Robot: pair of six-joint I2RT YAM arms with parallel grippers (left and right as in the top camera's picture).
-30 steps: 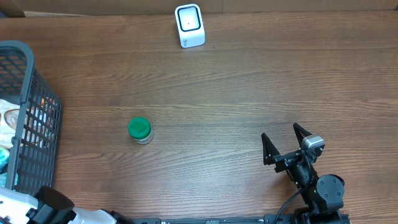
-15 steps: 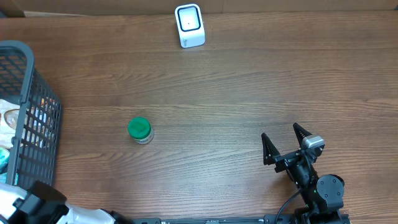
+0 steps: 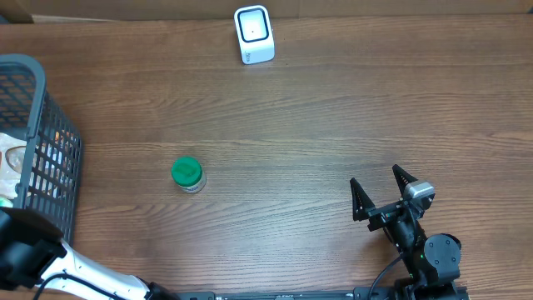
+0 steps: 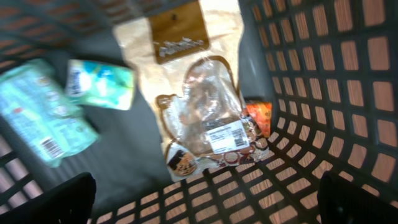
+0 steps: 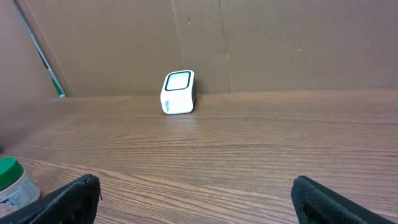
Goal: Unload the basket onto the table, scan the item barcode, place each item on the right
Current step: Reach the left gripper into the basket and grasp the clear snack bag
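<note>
Over the basket [image 3: 37, 83], the left pincer [image 4: 208, 204] hangs spread above a barcoded snack bag [image 4: 200, 109] lying inside. Far right of the basket, the right pincer [image 3: 376, 178] sits spread too.

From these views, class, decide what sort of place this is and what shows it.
Probably a mock shop checkout: a white barcode scanner stands on a wooden table, and a grey basket holds barcode-labelled packets.
</note>
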